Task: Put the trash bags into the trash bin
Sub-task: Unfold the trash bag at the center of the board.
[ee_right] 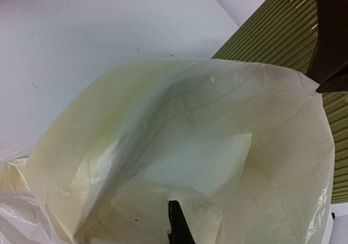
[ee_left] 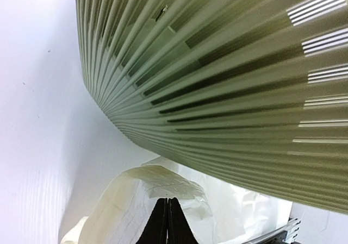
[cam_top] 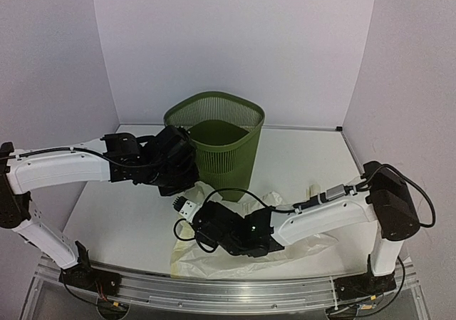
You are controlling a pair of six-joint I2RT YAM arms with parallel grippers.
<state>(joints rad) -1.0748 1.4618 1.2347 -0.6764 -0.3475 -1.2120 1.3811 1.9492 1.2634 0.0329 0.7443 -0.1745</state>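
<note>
The olive-green slatted trash bin [cam_top: 226, 149] stands upright at the back middle of the table. A pale yellowish translucent trash bag [cam_top: 214, 259] lies spread in front of it, under both arms. My left gripper [cam_top: 188, 185] is about halfway up the bin's left side. In its wrist view it [ee_left: 167, 201] is shut, pinching a raised fold of the bag [ee_left: 136, 189] under the bin's wall [ee_left: 217, 64]. My right gripper [cam_top: 179, 203] is just below it. In its wrist view it [ee_right: 174, 206] is shut on the bag's film [ee_right: 190, 135], and one finger is hidden behind the film.
White walls close the table [cam_top: 128, 213] in on three sides. A metal rail [cam_top: 235, 291] runs along the near edge between the arm bases. The left gripper's dark body [ee_right: 331, 32] shows against the bin [ee_right: 277, 37] in the right wrist view.
</note>
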